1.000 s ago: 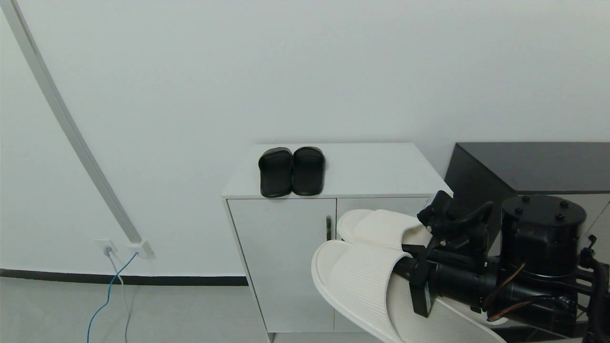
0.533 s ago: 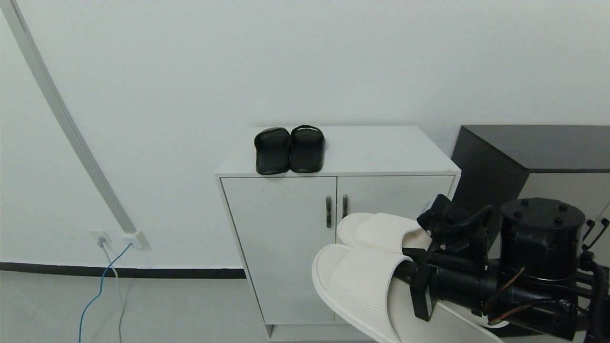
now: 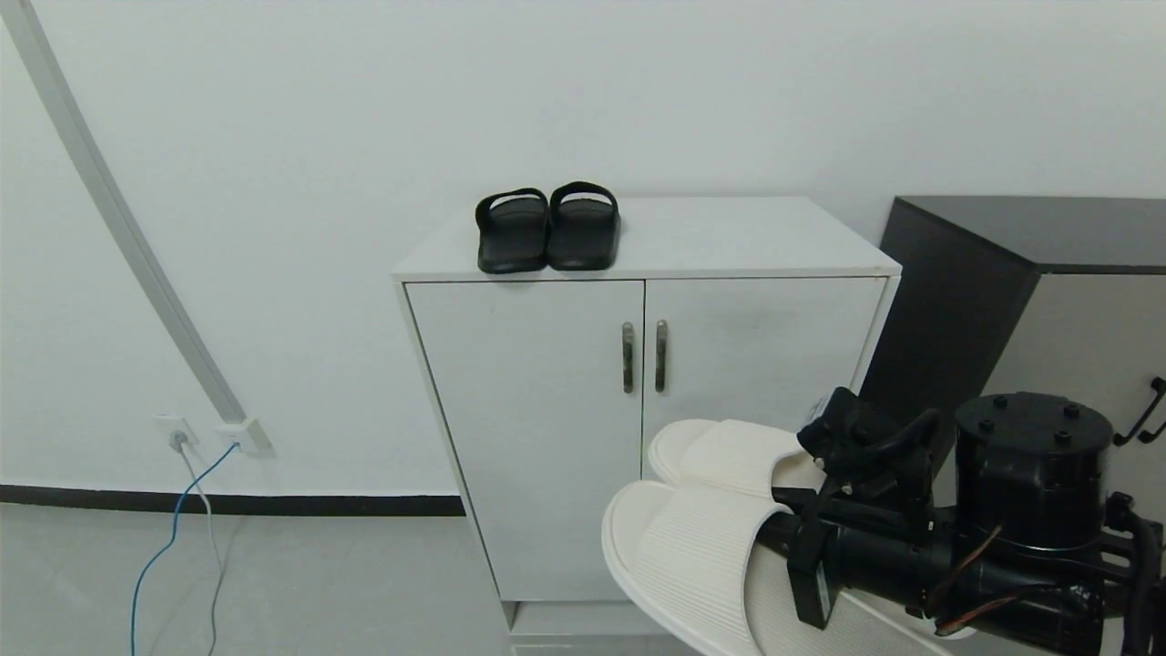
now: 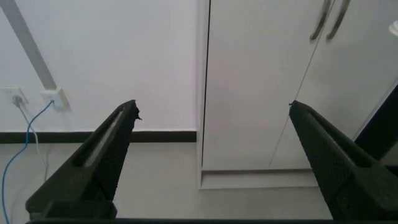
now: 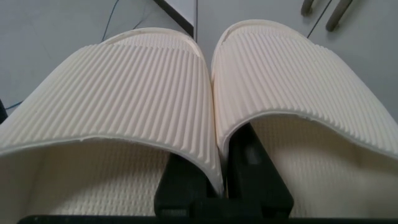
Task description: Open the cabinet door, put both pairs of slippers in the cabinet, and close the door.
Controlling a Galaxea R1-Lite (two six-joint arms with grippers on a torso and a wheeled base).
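The left gripper [image 4: 212, 107] hangs spread wide and empty before the white cabinet [image 3: 537, 437]. In the head view, a wall socket [image 3: 173, 428] sits at 8 o'clock. Black slippers [image 3: 548, 228] rest side by side on the cabinet top, toward 12 o'clock, above its shut doors and paired handles [image 3: 627, 357]. At 5 o'clock the right gripper [image 3: 779, 512] clamps the white slippers [image 3: 692, 547] together, beside a dark cabinet [image 3: 947, 301] at 3 o'clock.
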